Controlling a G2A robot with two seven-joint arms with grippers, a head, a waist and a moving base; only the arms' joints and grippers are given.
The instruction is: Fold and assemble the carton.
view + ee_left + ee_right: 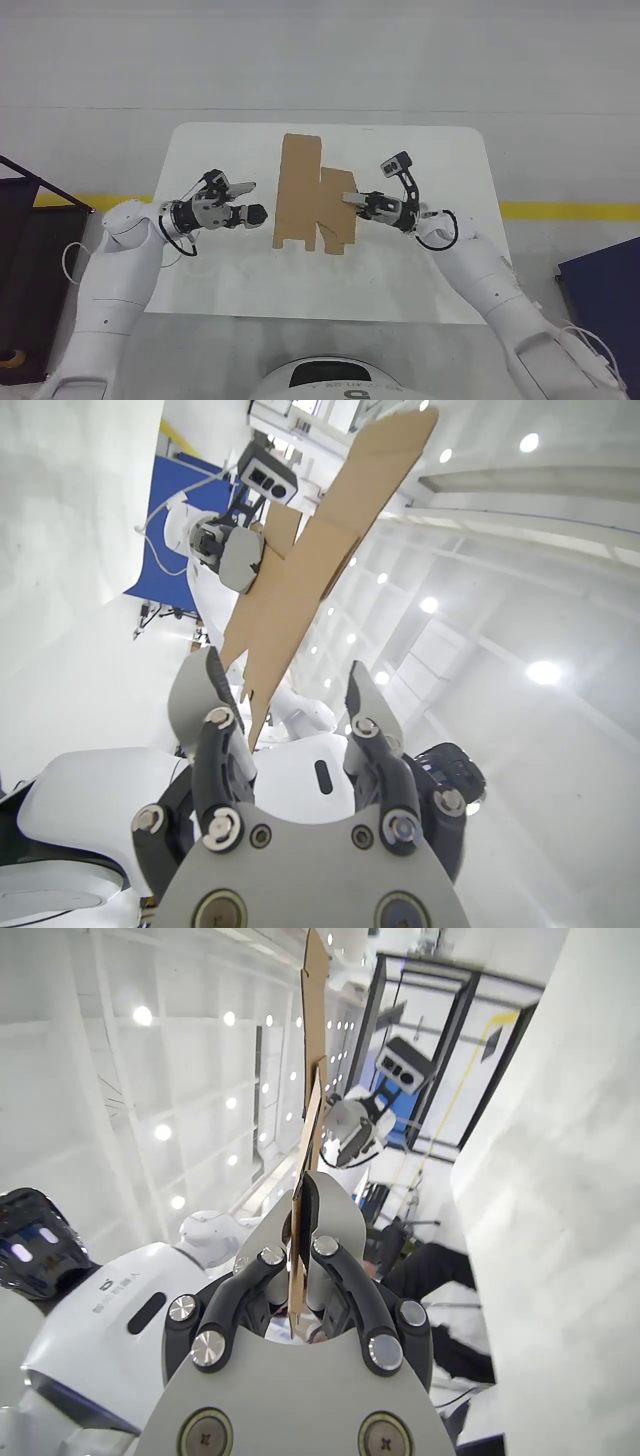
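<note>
Carton [300,195]: a flat brown blank, panels and flaps all in one plane, no crease raised that you can see. In the top view it sits over the middle of the bench [420,280]. The right wrist view catches it edge-on against the ceiling, so it looks held up off the surface rather than lying on it.

Right end effector [350,198]: clamped on the carton's right-hand edge, board pinched between both pads in the right wrist view.

Left end effector [250,213]: fingers spread, gripping nothing. It sits just beside the carton's left edge, which lines up with the gap in the left wrist view. You can't tell whether one finger brushes the board.

Progress, as judged: early. The blank is picked up and secured on one side, and that is all. You have yet to take the second grip, open the blank into a sleeve, and fold and close the flaps.
</note>
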